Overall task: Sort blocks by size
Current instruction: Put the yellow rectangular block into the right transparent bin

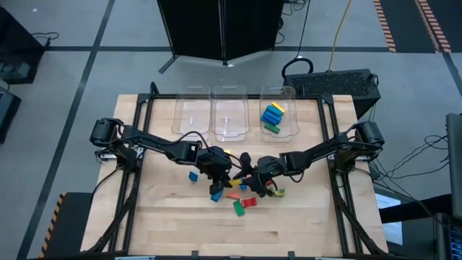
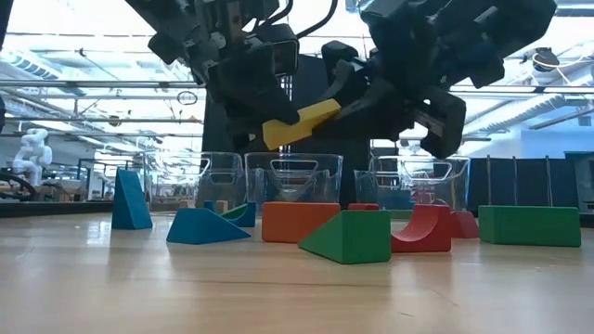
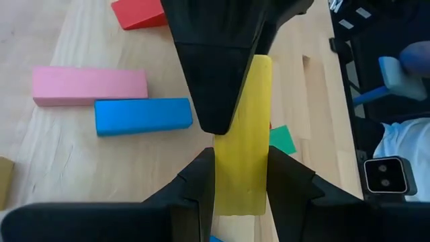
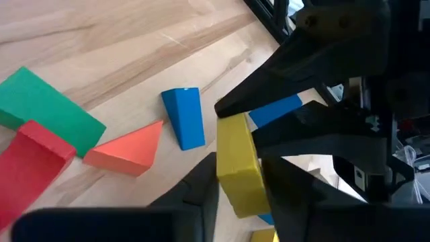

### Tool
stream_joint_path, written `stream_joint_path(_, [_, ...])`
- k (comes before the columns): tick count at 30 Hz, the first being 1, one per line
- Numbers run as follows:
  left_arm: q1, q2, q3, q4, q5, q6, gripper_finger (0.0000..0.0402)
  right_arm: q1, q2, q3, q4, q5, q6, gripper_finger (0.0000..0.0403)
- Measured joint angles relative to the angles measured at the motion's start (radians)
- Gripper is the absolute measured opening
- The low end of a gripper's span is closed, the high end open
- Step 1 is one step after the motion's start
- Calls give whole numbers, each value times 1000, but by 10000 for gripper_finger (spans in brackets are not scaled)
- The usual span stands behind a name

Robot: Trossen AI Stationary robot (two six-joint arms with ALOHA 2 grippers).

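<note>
Yellow wood is what both arms meet over: one long yellow block [image 2: 299, 123] hangs in the air above the middle of the counter [image 1: 166, 217], held at both ends at once. The left claw [image 3: 240, 176] pinches it across its narrow width, fingers [image 3: 200, 181] pressed against the two long sides. The right claw [image 4: 238, 176] is clamped on the other end in the same way. In the low view the block's long axis runs between the two claws, tilted slightly, so neither arm is nearer; they share it.

That shared hold is what the next move turns on, I'd judge. One claw must let go before the other can carry the block off, and the free end will want to sag once only one end is gripped.

From the hand-over point, the three clear bins [image 1: 229, 112] stand in a row toward twelve o'clock. The rightmost bin [image 1: 278, 112], at about one o'clock, already holds some blue, yellow and green blocks, while the other two look empty. Loose blocks [image 1: 245, 204] lie scattered on the counter right below the claws, toward six o'clock, red, green, blue and orange among them.
</note>
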Motion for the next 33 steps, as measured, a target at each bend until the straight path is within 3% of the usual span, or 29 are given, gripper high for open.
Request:
stream_joint_path(5, [2,0,0,1,8,5,103,0,-1,0,0,3,-14,52])
stream_joint_path(15, [11,0,0,3,-18,-2,105,-1,-2,0,-12,7,-4,53])
stream_joint_path(27, [64,-12,1,17,-37,12,229,-19,-88,-2,-145,6,148,53])
stream_joint_path(33, [74,-105,0,-39,-86,91,238,-68,-177,-2,-237,0,227,53])
